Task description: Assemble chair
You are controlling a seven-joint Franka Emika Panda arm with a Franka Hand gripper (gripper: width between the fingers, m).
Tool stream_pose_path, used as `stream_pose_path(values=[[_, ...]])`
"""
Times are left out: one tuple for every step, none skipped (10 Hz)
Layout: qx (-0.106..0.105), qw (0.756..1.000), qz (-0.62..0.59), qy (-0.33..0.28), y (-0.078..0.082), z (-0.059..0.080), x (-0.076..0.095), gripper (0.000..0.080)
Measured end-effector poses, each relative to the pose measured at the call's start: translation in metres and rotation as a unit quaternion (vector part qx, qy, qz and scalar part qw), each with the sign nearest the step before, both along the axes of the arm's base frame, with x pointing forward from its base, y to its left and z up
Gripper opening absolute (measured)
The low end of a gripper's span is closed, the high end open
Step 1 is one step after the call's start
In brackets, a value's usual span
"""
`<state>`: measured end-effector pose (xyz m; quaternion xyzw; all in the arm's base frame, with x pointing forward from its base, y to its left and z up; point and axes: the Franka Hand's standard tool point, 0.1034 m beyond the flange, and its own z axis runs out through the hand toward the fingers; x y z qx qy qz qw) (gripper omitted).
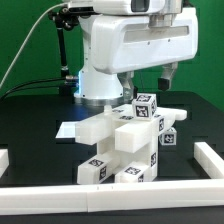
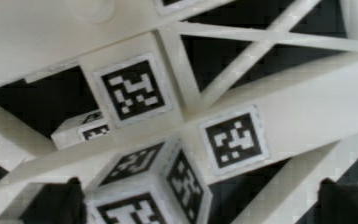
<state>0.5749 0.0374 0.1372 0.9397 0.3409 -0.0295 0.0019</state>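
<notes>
The chair parts (image 1: 122, 140) are matte white tagged blocks and panels, partly joined in a stack at the middle of the black table. A small tagged cube (image 1: 146, 106) tops the stack. My gripper (image 1: 148, 88) hangs just above it, under the big white arm. In the wrist view the gripper (image 2: 197, 202) is open. Its dark fingertips (image 2: 51, 200) stand wide apart on either side of a tagged block (image 2: 149, 195), with a clear gap on one side. Slotted panels with tags (image 2: 131, 90) lie beyond. I hold nothing.
A low white rail (image 1: 205, 160) borders the table at the front and at the exterior view's right. A thin flat white piece (image 1: 72, 130) lies on the table at the stack's left. Cables and the arm's base (image 1: 90, 85) stand behind.
</notes>
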Motion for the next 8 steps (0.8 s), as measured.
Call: stream_pose_path(values=[[0.002,0.998,0.069,-0.012,-0.010,0.002,0.007,0.0649],[0.000,0.997,0.073,-0.014,-0.016,0.003,0.010,0.0649],[-0.001,0.998,0.067,-0.014,-0.016,0.001,0.010,0.0649],[-0.002,0.998,0.067,-0.011,-0.015,-0.005,0.009,0.0649],[-0.003,0.998,0.065,-0.008,-0.016,-0.008,0.008,0.0649],[-0.003,0.998,0.057,-0.006,-0.012,-0.011,0.007,0.0649],[-0.003,0.999,0.051,-0.005,-0.007,-0.013,0.006,0.0649],[-0.004,0.999,0.044,-0.006,-0.003,-0.013,0.006,0.0649]])
